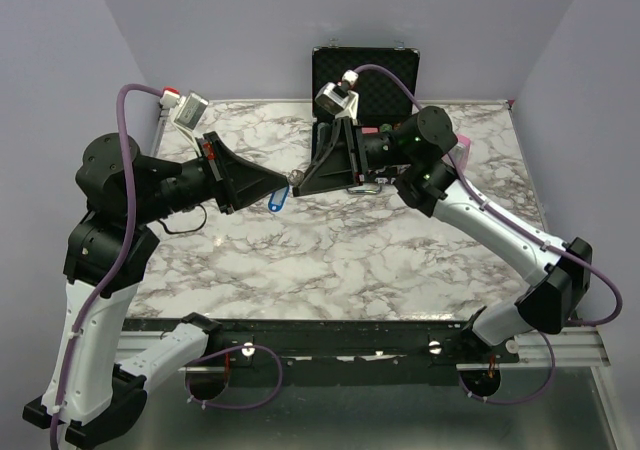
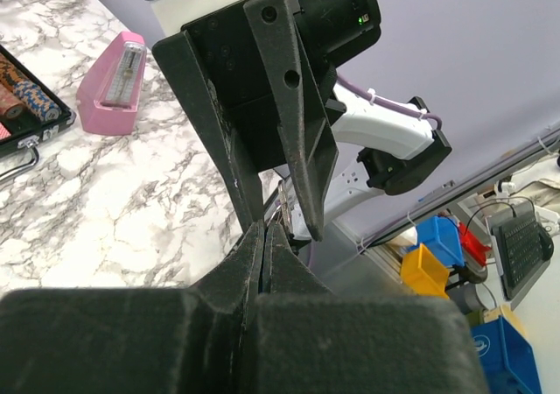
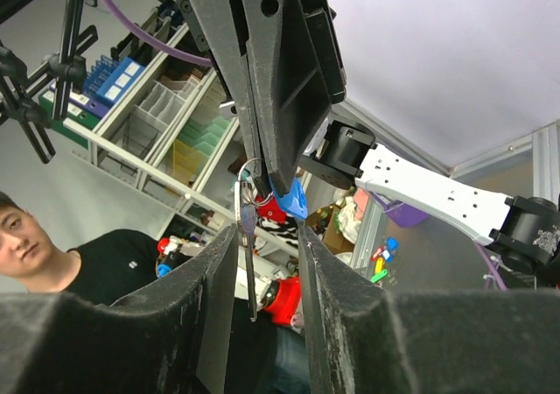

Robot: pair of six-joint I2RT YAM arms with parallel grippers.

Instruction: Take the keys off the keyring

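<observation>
Midair: left gripper (image 1: 289, 178) clamped shut on keyring (image 3: 248, 173); blue-tagged keys (image 1: 277, 200) dangle beneath; right gripper (image 3: 267, 241) part-open, fingers flanking them, not gripping

From above and behind, looks down on the whole desk (image 1: 330, 260), its near edge low in the frame. From the left wrist, looks closely along the left fingers (image 2: 241, 271) toward the right fingers (image 2: 293, 114). From the right wrist, tilts upward, very near both. Shares across all three the fingers' meeting spot, mid-frame.
</observation>
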